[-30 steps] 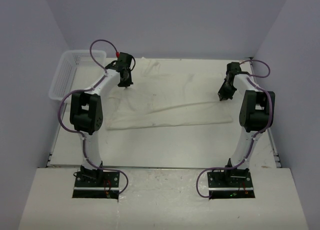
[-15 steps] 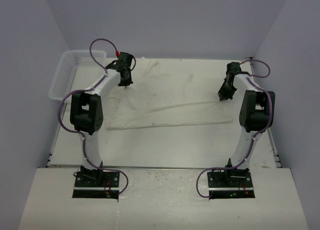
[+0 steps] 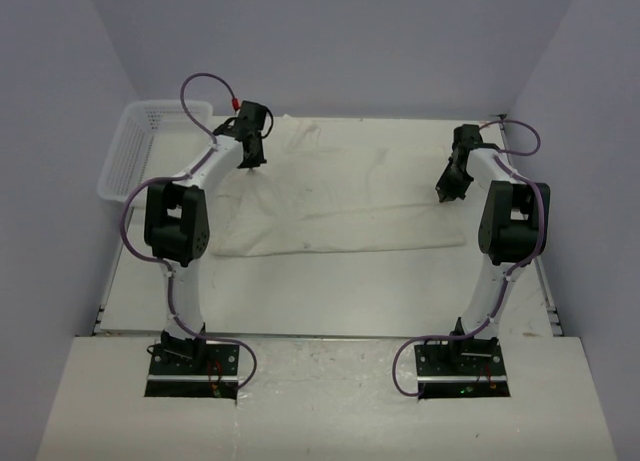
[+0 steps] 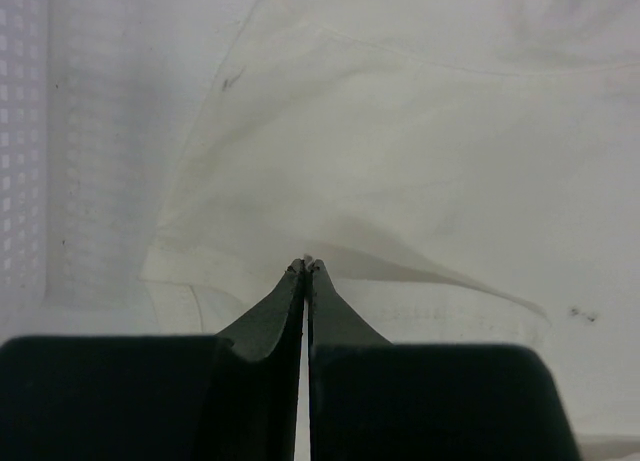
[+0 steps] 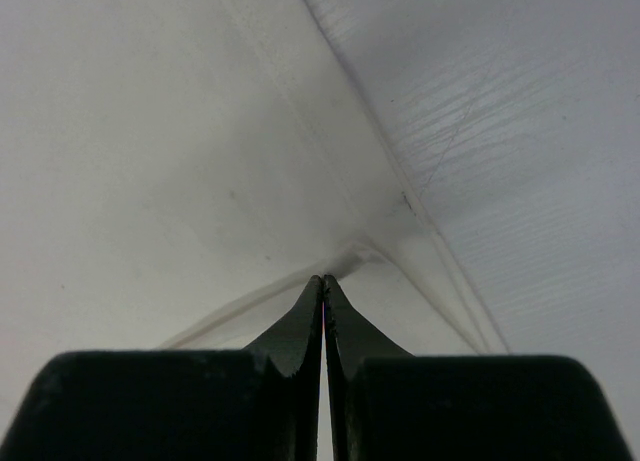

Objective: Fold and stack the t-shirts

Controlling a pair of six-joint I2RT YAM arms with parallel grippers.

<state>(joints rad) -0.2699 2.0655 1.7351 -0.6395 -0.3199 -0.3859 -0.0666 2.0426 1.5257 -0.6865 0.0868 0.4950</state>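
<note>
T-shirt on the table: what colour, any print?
The t-shirt is plain cream, no print; left wrist view shows it best.

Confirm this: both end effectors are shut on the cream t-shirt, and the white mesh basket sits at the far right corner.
No: the white mesh basket sits at the far left corner, as the top external view shows. The rest holds.
</note>
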